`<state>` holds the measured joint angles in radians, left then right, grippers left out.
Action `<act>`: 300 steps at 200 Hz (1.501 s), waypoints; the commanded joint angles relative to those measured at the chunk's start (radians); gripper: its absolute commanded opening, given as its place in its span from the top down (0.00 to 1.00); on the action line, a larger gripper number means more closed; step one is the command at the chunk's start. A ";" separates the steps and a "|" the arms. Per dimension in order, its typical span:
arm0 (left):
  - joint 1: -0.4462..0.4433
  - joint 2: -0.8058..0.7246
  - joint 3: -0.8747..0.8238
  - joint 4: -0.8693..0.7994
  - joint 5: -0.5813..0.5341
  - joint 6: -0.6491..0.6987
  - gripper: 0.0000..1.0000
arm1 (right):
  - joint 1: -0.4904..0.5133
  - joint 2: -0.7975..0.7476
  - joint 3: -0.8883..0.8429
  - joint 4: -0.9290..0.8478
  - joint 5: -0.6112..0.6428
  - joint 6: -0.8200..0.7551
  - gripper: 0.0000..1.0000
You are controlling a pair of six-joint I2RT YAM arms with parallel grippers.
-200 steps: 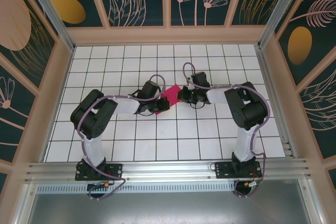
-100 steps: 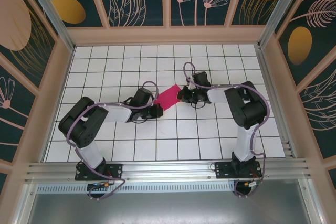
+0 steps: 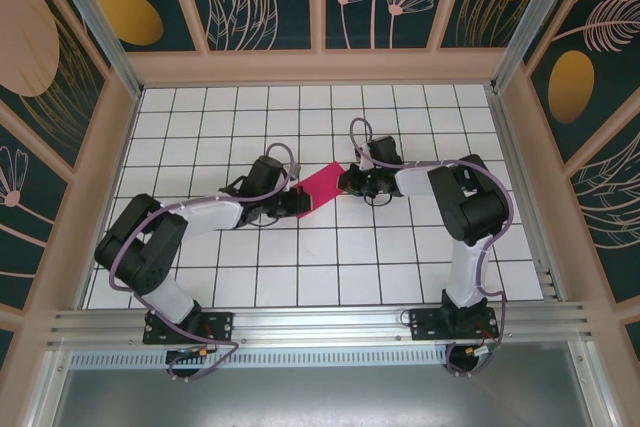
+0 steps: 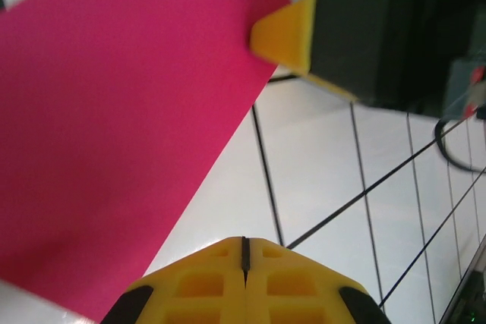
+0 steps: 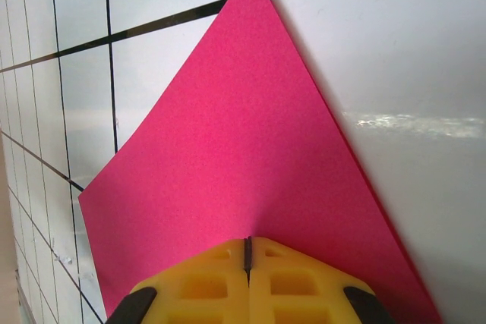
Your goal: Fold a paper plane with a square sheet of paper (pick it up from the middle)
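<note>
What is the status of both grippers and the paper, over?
Left gripper shut, empty, beside paper. Right gripper shut on paper edge. Paper folded in half. Nothing in the way.

White gridded tabletop point(image 3: 300, 277), teal botanical wall panels point(image 3: 270, 7), pale wooden frame point(image 3: 320, 67)

We see the square sheet of paper point(image 3: 322, 187): thin, plain magenta-pink, no print; folded in half; it lies near the middle of the white gridded worktop point(image 3: 300, 267), turned diagonal to the grid lines; edges straight, one sharp corner on a black grid line.
</note>
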<state>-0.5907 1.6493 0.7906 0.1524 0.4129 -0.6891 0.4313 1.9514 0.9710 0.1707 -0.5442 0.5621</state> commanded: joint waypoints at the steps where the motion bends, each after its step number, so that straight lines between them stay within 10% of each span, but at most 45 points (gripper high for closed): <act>1: 0.004 0.058 0.066 -0.043 -0.049 0.005 1.00 | -0.016 0.096 -0.036 -0.121 0.128 -0.029 1.00; 74: 0.004 0.208 0.065 -0.057 -0.042 0.029 1.00 | -0.016 0.105 -0.037 -0.117 0.120 -0.028 1.00; 300: 0.005 -0.052 -0.041 0.038 -0.037 -0.027 1.00 | -0.015 0.058 0.023 -0.122 0.081 -0.023 1.00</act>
<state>-0.5873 1.5719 0.7258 0.0895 0.3779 -0.6495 0.4206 1.9598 0.9901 0.1490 -0.5747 0.5621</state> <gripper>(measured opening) 0.069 0.055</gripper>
